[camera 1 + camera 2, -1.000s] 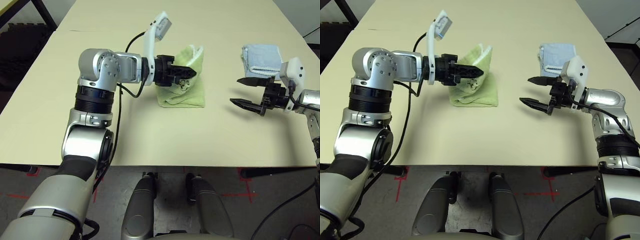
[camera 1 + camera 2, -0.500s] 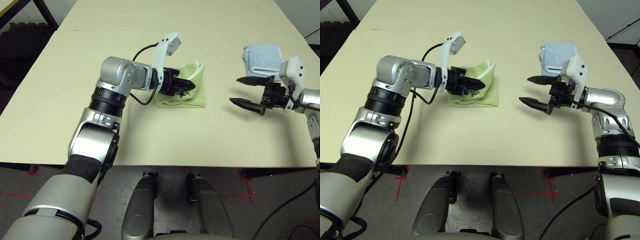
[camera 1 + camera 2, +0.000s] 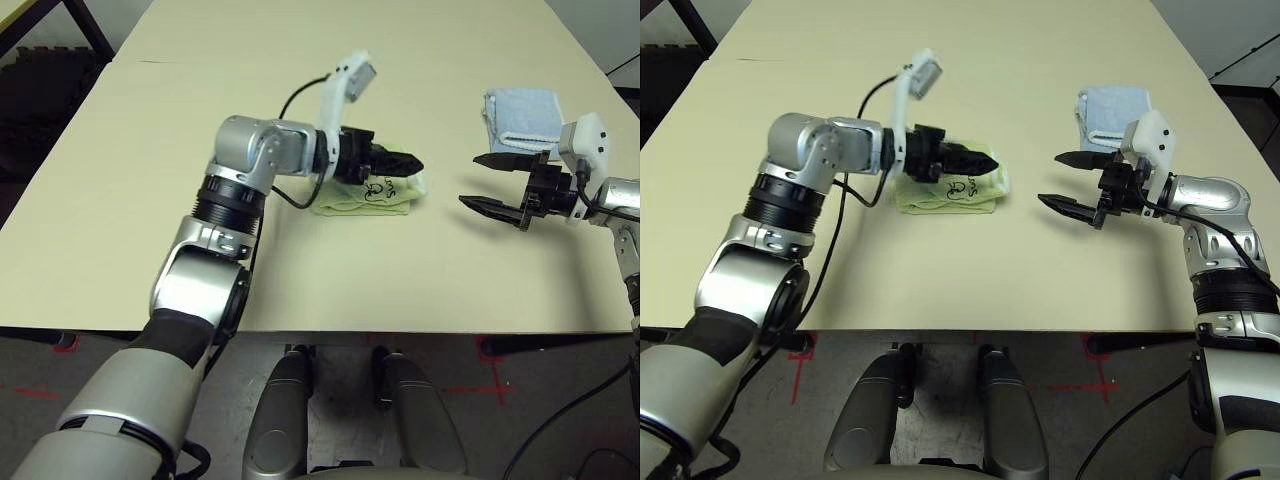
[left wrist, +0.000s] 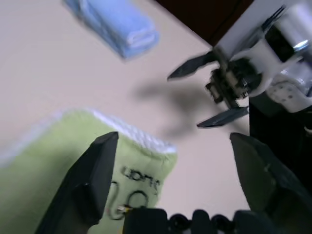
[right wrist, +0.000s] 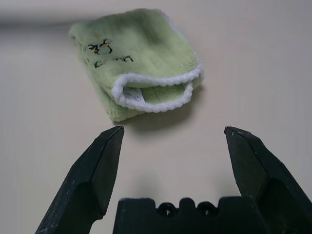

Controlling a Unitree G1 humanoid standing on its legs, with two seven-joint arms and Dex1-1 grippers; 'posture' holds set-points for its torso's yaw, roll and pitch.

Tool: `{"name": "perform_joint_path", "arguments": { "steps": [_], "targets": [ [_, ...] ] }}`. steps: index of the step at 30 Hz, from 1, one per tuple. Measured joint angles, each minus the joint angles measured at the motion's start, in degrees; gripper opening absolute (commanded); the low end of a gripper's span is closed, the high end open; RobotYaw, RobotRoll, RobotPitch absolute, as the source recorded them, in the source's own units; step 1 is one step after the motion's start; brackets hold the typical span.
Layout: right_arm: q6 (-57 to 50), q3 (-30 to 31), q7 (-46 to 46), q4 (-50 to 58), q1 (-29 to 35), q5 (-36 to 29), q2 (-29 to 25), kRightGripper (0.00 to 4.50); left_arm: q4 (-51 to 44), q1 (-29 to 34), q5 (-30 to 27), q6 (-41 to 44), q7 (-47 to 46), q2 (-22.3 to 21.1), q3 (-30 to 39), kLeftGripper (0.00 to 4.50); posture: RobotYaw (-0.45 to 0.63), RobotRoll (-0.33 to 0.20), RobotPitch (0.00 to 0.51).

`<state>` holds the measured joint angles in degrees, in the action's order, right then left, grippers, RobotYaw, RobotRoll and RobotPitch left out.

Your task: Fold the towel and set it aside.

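The light green towel (image 3: pixel 352 203) lies folded flat on the table, its dark embroidered drawing facing up and its white-edged open end toward my right side. My left gripper (image 3: pixel 403 162) hovers just over the towel's right end, and in the left wrist view its fingers (image 4: pixel 92 180) stand wide apart with nothing between them above the towel (image 4: pixel 53 161). My right gripper (image 3: pixel 486 183) stands open above bare table to the right of the towel. The right wrist view shows the towel (image 5: pixel 136 58) lying well beyond the open right gripper (image 5: pixel 173 129).
A smaller light blue folded towel (image 3: pixel 522 113) lies at the far right, just behind my right gripper. The tan table (image 3: pixel 300 280) runs wide to the left and toward its front edge. A black cable loops from my left wrist.
My left gripper has opened and let go of the towel. The raised flap has come down, so the towel now lies flat. The left gripper has swung right. The right arm has not moved.
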<state>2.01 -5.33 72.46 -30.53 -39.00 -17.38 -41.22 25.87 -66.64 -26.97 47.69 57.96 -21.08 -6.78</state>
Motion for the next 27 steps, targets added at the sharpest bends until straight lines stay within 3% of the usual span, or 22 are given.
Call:
{"name": "perform_joint_path", "arguments": {
  "steps": [3, 5, 9, 16, 24, 27],
  "targets": [
    [-0.8, -0.2, -0.6, 0.1, -1.0, -0.9, 0.6, 4.5, 1.9, 2.5, 2.5, -13.0, 6.1, -3.8, 0.2, 4.46, 0.08, 0.0, 0.19],
    [-1.0, -0.2, -0.8, 0.9, -1.1, -1.2, 1.6, 4.11, 4.7, 3.9, 4.8, -20.5, 8.2, -5.7, 0.5, 4.5, 0.08, 0.0, 0.19],
    [-1.0, 0.0, -1.2, 1.6, -1.4, -1.6, 3.5, 2.76, 10.0, 6.9, 8.6, -33.8, 11.3, -7.0, 1.1, 4.5, 0.09, 0.0, 0.19],
    [-1.0, 0.4, 0.0, 1.5, -2.8, -1.6, 4.7, 0.04, 14.9, 9.8, 9.0, -45.9, 20.6, -6.7, 1.9, 4.5, 0.07, 0.0, 0.195],
    [-2.7, 0.8, 1.2, 2.3, -3.2, -1.6, 5.5, 0.02, 22.4, 8.1, 11.0, -56.5, 25.4, -4.9, 2.1, 4.5, 0.04, 0.0, 0.197],
    [-3.3, 0.9, 1.2, 4.1, -2.9, -1.7, 6.0, 0.0, 26.0, 7.3, 12.5, -60.7, 25.4, -4.1, 2.1, 3.83, 0.04, 0.0, 0.196]
  ]
}}
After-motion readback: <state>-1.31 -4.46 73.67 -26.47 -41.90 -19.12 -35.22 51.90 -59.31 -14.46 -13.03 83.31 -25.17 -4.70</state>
